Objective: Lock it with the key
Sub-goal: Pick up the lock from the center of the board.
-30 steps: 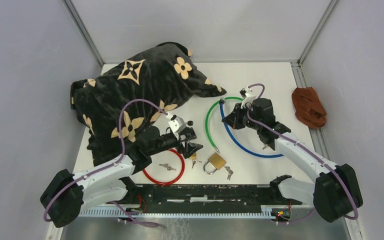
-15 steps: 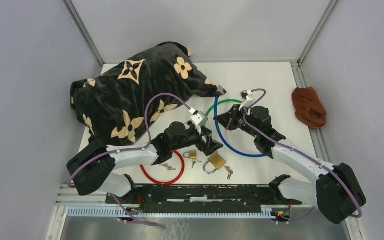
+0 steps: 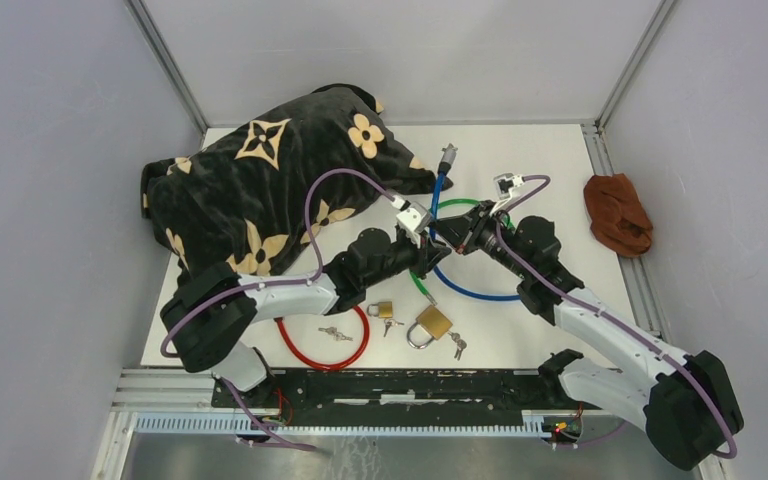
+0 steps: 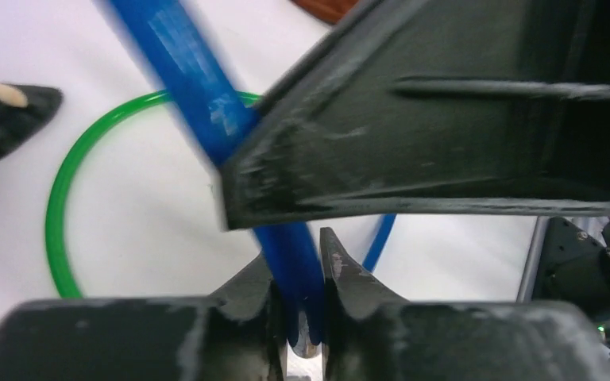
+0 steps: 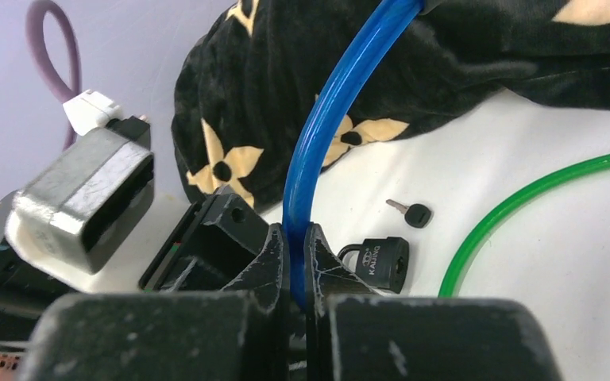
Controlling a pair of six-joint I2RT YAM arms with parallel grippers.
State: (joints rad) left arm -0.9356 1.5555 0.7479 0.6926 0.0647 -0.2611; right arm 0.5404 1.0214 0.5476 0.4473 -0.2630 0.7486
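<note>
You are seeing a black blanket [image 3: 260, 190] with tan flower prints lying bunched on the white table's [image 3: 540, 160] far left | a brown cloth [image 3: 617, 213] is sitting crumpled at its right edge

Bright even overhead light, soft shadows; left wrist close-up blurred, foreground unfocused.

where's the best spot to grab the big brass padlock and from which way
Take the brass padlock by its square body, from straight above, fingers across its two side edges: it lies flat, shackle pointing near-left, keys close by its near corner. The left gripper and right gripper now clamp the blue cable.
</note>
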